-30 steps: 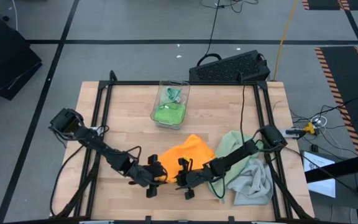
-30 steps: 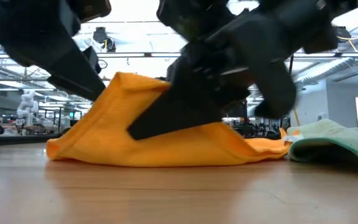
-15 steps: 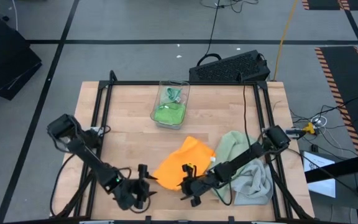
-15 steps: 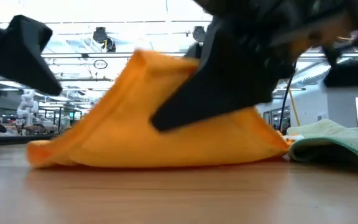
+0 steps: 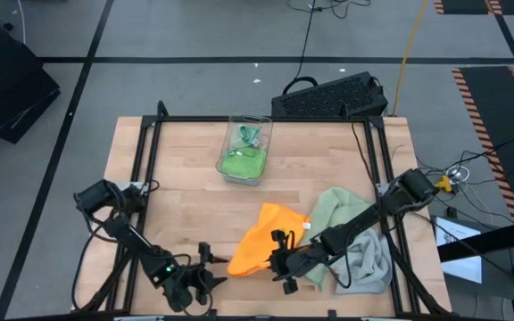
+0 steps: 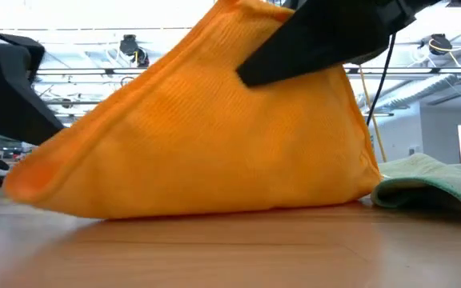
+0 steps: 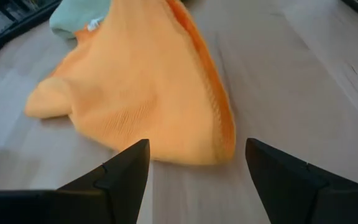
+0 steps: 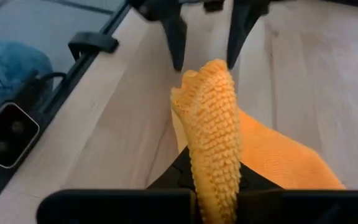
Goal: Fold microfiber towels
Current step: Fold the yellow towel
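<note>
Pale wooden table (image 5: pixel 177 192) is framed by black rails. Orange microfiber towel (image 5: pixel 264 237) is bunched near the front edge, beside the sage green cloth (image 5: pixel 335 209) and light grey cloth (image 5: pixel 369 259). Towel edge is pinched in the closed right gripper (image 5: pixel 281 264). Left gripper (image 5: pixel 205 275) is spread wide, nothing held, just beside the towel.

The clear bin's (image 5: pixel 244 147) green contents are too small to identify, and the grey towel (image 5: pixel 368 263) lies partly under the right arm.
</note>
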Controlling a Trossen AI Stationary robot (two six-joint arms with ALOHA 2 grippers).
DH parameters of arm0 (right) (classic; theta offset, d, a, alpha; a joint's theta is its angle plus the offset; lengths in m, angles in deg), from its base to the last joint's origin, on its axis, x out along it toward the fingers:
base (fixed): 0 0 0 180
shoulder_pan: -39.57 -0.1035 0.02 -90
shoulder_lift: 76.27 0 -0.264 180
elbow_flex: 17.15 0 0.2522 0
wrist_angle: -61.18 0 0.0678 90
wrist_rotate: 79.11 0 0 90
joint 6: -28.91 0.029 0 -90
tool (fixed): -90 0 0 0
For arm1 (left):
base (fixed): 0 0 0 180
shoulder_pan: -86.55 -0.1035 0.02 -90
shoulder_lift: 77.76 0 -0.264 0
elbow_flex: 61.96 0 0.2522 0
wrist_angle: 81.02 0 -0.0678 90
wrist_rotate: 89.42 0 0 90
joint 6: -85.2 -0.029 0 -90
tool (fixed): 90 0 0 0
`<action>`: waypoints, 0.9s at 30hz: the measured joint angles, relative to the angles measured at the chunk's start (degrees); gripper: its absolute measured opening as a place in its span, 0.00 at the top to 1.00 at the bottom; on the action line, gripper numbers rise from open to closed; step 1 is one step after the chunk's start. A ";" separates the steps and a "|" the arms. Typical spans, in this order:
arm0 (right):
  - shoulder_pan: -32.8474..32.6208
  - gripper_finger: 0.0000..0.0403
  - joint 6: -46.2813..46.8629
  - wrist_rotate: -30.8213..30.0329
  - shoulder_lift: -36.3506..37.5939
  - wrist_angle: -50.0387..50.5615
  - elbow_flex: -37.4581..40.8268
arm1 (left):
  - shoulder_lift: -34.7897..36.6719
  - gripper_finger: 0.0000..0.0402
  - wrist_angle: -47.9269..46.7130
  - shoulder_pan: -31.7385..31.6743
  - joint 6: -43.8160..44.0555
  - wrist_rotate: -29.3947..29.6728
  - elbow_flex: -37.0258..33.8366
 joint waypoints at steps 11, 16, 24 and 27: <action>1.02 0.99 -0.15 -4.20 2.33 -1.31 1.70 | -6.70 0.34 7.66 -1.72 -7.49 5.21 2.08; 2.02 0.99 -0.05 -4.34 2.57 -1.06 1.71 | -6.84 0.37 7.00 -1.72 -6.51 9.50 2.25; 2.32 0.99 -0.03 -4.19 2.57 -0.99 1.71 | -6.89 0.72 7.21 -1.79 -4.39 10.54 2.25; 2.32 0.99 0.00 -4.19 2.57 -0.62 1.71 | -6.89 0.84 7.44 -1.33 -3.77 10.54 2.25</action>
